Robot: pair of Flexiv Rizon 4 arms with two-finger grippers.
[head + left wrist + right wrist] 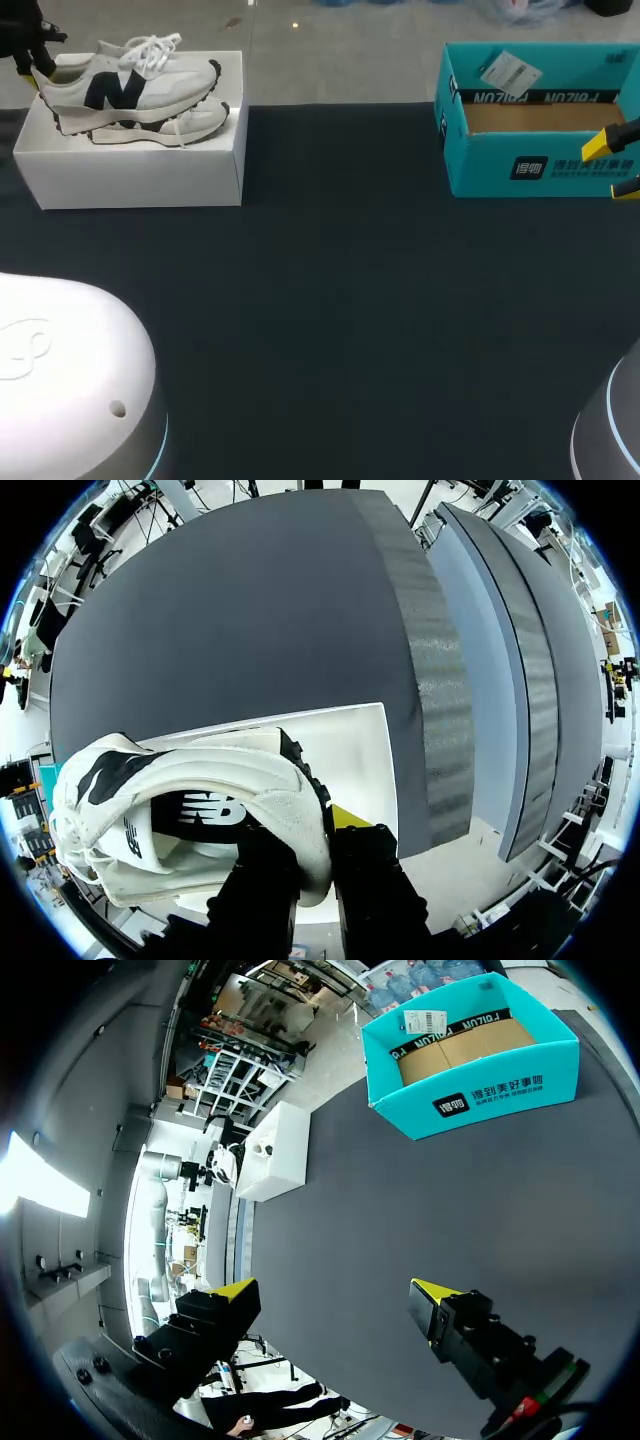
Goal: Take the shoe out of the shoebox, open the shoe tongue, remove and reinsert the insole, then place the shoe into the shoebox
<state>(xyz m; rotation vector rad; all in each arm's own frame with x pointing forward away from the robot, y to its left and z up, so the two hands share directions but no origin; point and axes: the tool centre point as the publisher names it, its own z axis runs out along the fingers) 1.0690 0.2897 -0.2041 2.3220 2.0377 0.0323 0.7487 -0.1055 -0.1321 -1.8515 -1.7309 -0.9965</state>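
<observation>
Left tool (320, 842) pinches shoe (135, 90) heel, upper left, on white box (130, 170). Right tool (335, 1300) spread wide, holds nothing. Step: take shoe out. Next: lift straight up.

Two white sneakers sit far left. There are two boxes: one white box (140, 165) far left and one teal shoebox (530, 165) far right, with one paper label (508, 72) inside. Two grippers show: left gripper (315, 850), right gripper (335, 1290).

Txt on teal box (478, 160) (logo on shoe (130, 92)).
</observation>
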